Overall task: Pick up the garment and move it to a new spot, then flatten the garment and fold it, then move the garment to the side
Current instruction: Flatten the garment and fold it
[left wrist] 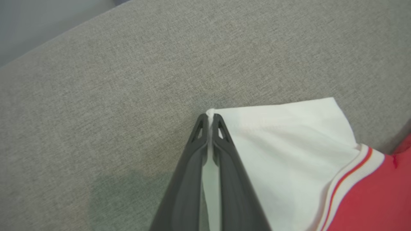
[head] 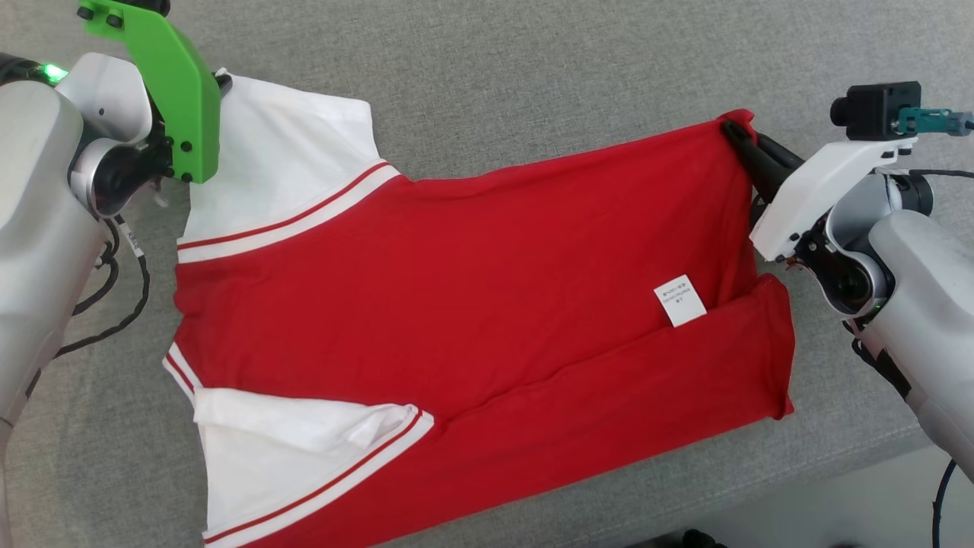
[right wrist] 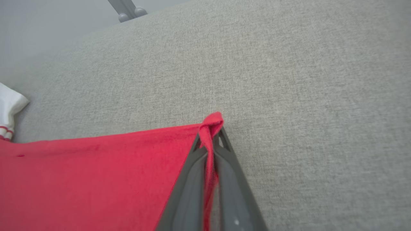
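L gripper (left wrist: 210,118) clamps 1 garment's (head: 472,289) white sleeve (left wrist: 282,141); R gripper (right wrist: 211,134) clamps its red corner (right wrist: 213,118).

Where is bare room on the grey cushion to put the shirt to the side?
The widest free patch is grey cushion beyond the shirt, between the left gripper and the right gripper. A narrow strip lies right of the shirt, before the cushion's edge. The near side is crowded: cloth almost reaches that edge.

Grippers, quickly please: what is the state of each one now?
Left gripper: closed, holding the garment by its white sleeve.
Right gripper: closed, holding its red hem corner.
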{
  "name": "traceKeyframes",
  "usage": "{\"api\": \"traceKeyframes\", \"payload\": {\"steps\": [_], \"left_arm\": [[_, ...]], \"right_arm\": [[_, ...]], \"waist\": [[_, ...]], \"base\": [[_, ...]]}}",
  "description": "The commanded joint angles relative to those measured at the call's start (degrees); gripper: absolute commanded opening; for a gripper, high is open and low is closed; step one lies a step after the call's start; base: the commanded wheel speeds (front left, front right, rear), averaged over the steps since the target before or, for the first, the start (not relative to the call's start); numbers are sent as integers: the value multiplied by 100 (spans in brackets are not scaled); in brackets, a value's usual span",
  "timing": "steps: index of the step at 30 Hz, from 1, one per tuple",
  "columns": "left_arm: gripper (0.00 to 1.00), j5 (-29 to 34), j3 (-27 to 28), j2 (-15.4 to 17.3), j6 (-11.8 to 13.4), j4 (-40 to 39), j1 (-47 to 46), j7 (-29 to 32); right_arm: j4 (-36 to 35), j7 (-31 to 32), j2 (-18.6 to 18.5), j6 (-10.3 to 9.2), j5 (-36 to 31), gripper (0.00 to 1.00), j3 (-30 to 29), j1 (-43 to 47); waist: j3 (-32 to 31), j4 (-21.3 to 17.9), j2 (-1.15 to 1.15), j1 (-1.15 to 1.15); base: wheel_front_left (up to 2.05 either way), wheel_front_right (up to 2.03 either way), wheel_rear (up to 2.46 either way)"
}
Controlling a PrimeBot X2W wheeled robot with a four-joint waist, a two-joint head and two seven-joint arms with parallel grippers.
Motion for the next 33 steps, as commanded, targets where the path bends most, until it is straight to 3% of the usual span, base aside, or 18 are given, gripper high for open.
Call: {"api": "traceKeyframes", "payload": {"steps": [1,13,26,33], "left_arm": [[0,-9,-43,36,-17,42,-13,-85],[0,-606,-364,71,-16,-127,314,-513],[0,-1424,-873,989,-16,-1671,979,-83],[0,-1888,-1087,1403,-9,-2611,1459,484]], "right_arm": [[79,-168,-43,-9,12,0,5,-69],[458,-1223,-111,-9,144,0,307,212],[526,-1588,-461,-9,445,0,587,801],[375,-1498,-806,-9,691,0,1035,1056]], "waist": [[-139,104,0,-1],[-872,385,0,-1],[-1549,773,0,-1],[-1803,975,0,-1]], "base": [[0,0,0],[0,0,0],[0,0,0],[0,0,0]]}}
